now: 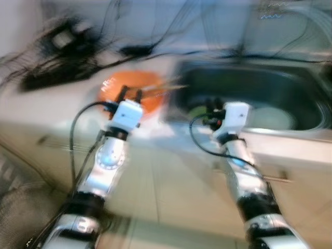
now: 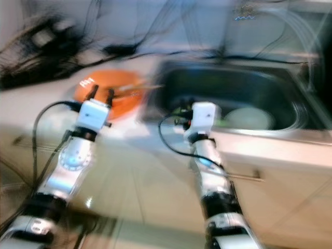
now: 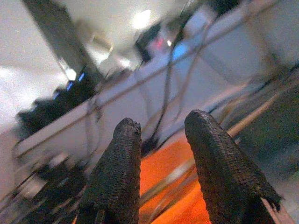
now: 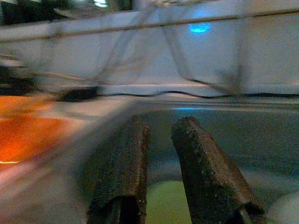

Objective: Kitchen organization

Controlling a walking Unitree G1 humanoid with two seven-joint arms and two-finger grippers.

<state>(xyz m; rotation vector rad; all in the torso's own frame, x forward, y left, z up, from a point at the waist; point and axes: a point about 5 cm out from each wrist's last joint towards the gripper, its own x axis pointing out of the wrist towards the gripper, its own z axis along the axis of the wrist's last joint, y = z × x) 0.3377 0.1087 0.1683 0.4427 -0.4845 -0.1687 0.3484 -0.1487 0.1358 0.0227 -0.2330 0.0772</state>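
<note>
The views are blurred by motion. An orange dish (image 1: pixel 136 87) sits on the white counter (image 1: pixel 52 111), with light sticks (image 1: pixel 165 88) lying across it. My left gripper (image 1: pixel 131 94) is raised just before the dish, open and holding nothing; the left wrist view looks past its fingers (image 3: pixel 119 163) onto the orange dish (image 3: pixel 163 184). My right gripper (image 1: pixel 212 104) hovers at the near left rim of the dark sink (image 1: pixel 290 88), its fingers (image 4: pixel 201 163) a little apart and empty. A green thing (image 4: pixel 161 200) and a white plate (image 1: pixel 274 117) lie in the sink.
Black devices and tangled cables (image 1: pixel 57 57) crowd the back left of the counter and run along the wall. Cabinet fronts with a handle (image 1: pixel 275 179) stand below the counter edge. A dark mat (image 1: pixel 21 207) lies on the floor at the left.
</note>
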